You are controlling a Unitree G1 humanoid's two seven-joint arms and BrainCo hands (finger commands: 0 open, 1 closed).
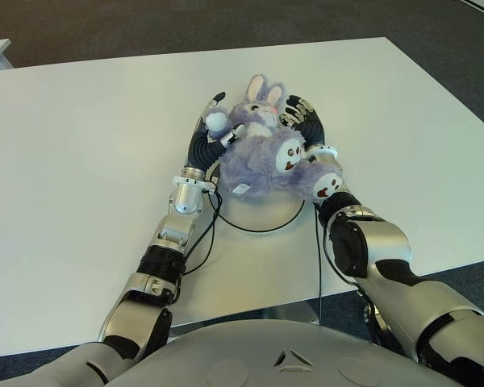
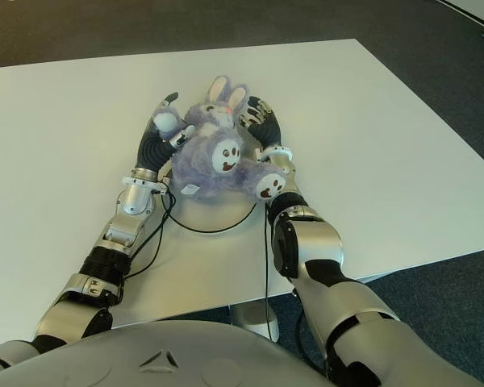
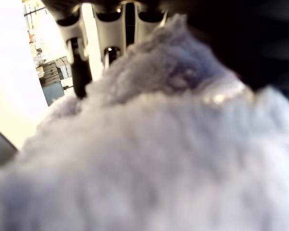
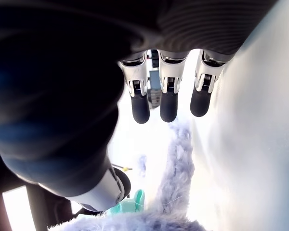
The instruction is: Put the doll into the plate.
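A fluffy purple bunny doll [image 1: 254, 157] with white, brown-marked feet lies between my two hands, over the far part of a white plate [image 1: 262, 216]. My left hand [image 1: 206, 133] presses its palm against the doll's left side with its fingers stretched upward. On the other side my right hand [image 1: 310, 133] cups the doll, fingers curled near the ears, one doll foot lying over its wrist. Purple fur of the doll [image 3: 159, 159] fills the left wrist view. In the right wrist view the fingertips [image 4: 167, 103] reach past a strip of fur [image 4: 180, 163].
The plate sits on a wide white table [image 1: 81, 161], close to its near edge. Black cables [image 1: 206, 238] hang from both wrists beside the plate. Dark carpet floor [image 1: 226, 24] lies beyond the table.
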